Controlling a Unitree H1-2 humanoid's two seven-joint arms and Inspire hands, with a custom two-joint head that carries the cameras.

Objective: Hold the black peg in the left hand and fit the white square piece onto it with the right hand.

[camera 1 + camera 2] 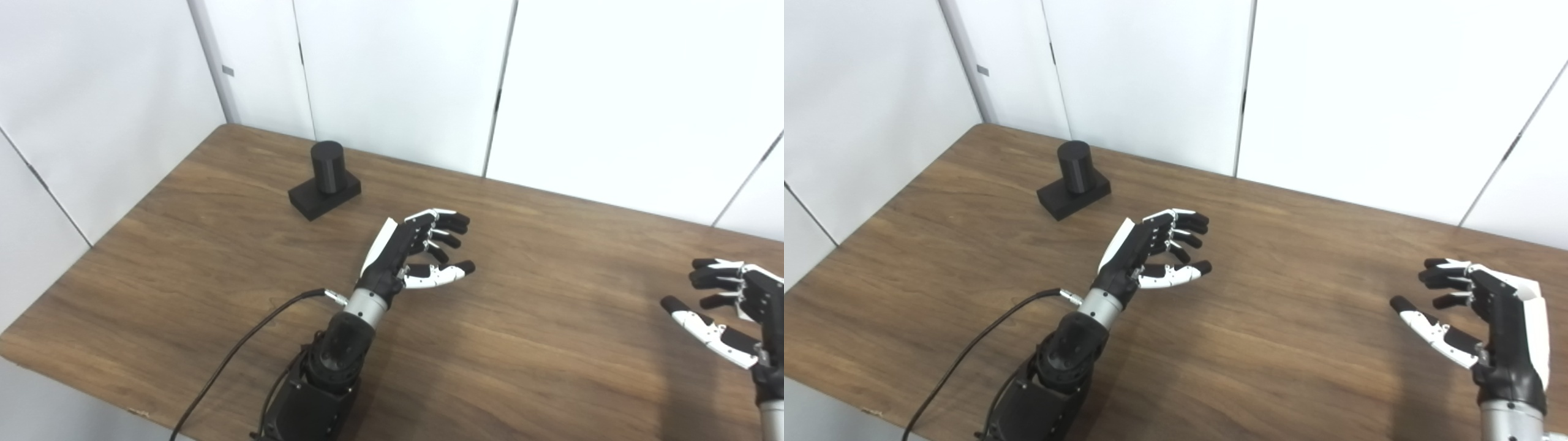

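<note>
Right now I'm looking down at the wooden table point(551, 343), with both arms raised over it and nothing picked up, so I judge we are at the very start: the reach for the peg has not yet been made. My left hand point(407, 251) hovers near the middle of the table, fingers spread and loosely curled, holding nothing. My right hand point(1488, 312) hangs over the right side, thumb and fingers likewise apart and empty. The black peg point(326, 179) stands upright on its flat base toward the far left corner, well apart from the left hand and beyond it. The white square piece I cannot find in either view (it may lie outside the frame to the right).

Next, as I judge it, the left hand has to travel forward and to the left, then close around the peg's round post or base. The right hand must first locate the white piece.
</note>
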